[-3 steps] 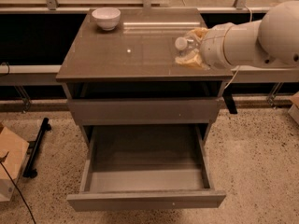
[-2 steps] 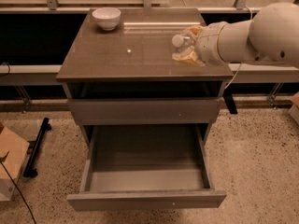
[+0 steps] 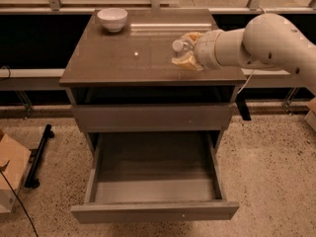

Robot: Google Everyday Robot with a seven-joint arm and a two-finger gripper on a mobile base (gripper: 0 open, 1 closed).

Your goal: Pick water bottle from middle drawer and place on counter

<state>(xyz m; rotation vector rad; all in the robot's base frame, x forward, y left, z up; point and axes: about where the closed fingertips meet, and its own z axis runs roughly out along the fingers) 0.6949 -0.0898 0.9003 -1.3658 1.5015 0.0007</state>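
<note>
- I see the gripper [image 3: 187, 52] over the right side of the counter [image 3: 133, 60], near its front edge, at the end of the white arm [image 3: 261, 38] that reaches in from the right.
- Its 2 yellowish fingers [image 3: 191, 36] are clamped around the water bottle [image 3: 180, 48], 1 behind the body and 1 in front of it.
- The water bottle lies roughly on its side in that grasp, with its white cap pointing left toward the middle of the counter.
- I cannot tell whether the bottle touches the counter or hangs just above it.
- The middle drawer [image 3: 153, 212] is pulled far out toward me, and I see only its grey floor and walls inside.
- The drawer front above it [image 3: 150, 116] is closed, with a dark gap between it and the counter.
- 1 white bowl [image 3: 112, 19] stands upright at the back left corner of the counter, well apart from the gripper.
- On the speckled floor to the left I see a cardboard box [image 3: 11, 174], with a black stand [image 3: 39, 156] lying between it and the cabinet.
</note>
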